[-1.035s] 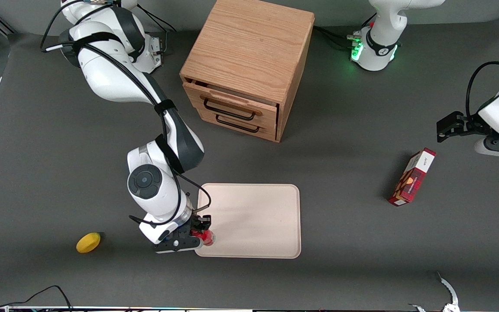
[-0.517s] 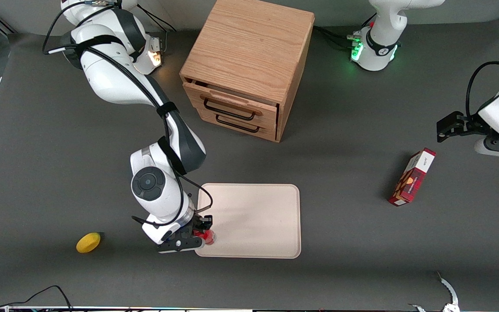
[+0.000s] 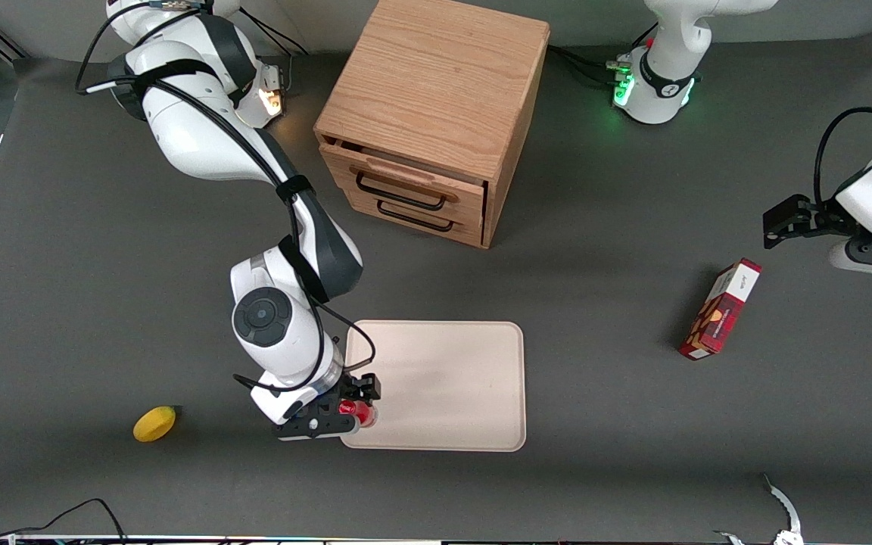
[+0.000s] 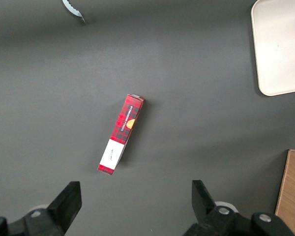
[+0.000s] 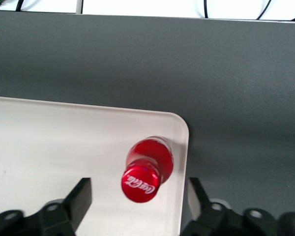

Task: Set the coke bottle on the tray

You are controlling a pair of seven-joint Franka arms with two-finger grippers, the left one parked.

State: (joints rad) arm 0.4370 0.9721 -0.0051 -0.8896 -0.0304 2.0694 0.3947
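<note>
The small red coke bottle (image 3: pixel 362 413) (image 5: pixel 146 168) stands upright on the cream-pink tray (image 3: pixel 451 378) (image 5: pixel 54 157), just inside the tray's corner nearest the front camera at the working arm's end. My right gripper (image 3: pixel 354 410) (image 5: pixel 140 196) hovers over the bottle with its fingers open. Both fingers stand well clear of the red cap, one on each side, and nothing is held.
A yellow lemon (image 3: pixel 154 423) lies on the grey table toward the working arm's end. The wooden drawer cabinet (image 3: pixel 428 121) stands farther from the front camera than the tray. A red-and-white box (image 3: pixel 719 309) (image 4: pixel 121 134) lies toward the parked arm's end.
The fingers have opened off the bottle, which now stands free on the tray. The arm has shifted slightly toward the tray.
</note>
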